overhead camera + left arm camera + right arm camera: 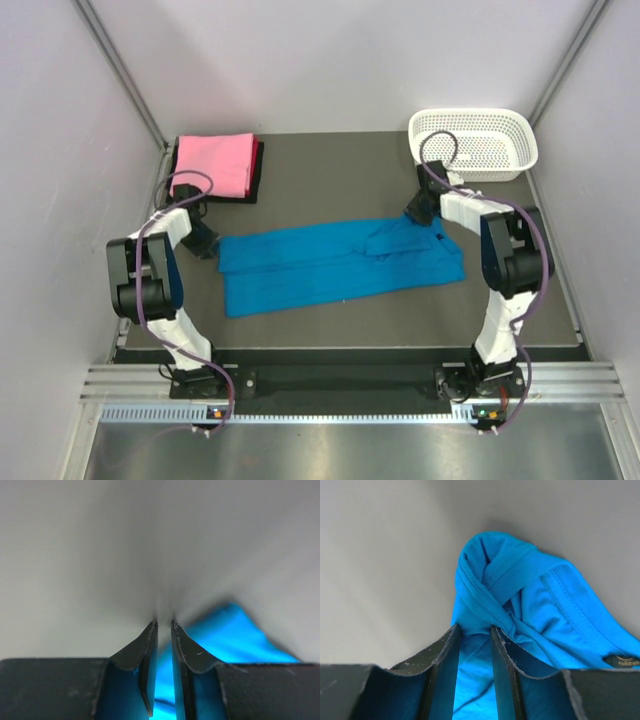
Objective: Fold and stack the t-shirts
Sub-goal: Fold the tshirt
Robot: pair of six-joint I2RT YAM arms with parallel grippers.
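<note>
One turquoise-blue t-shirt (330,265) lies folded into a long strip across the middle of the dark table (330,190), its long axis running left to right, collar end to the right. The left gripper (163,625) sits at its left end, jaws nearly together with blue cloth between them; whether it pinches the cloth cannot be told. The right gripper (474,629) clasps bunched collar fabric at the right end. Bare table shows in front and behind. Far left, one folded pink t-shirt (215,162) rests on one dark t-shirt (259,172). Far right stands one white basket (521,140).

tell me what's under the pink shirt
A dark shirt; only strips show at the right and near edges of the pink shirt. The rest is covered, so its fold cannot be judged.
</note>
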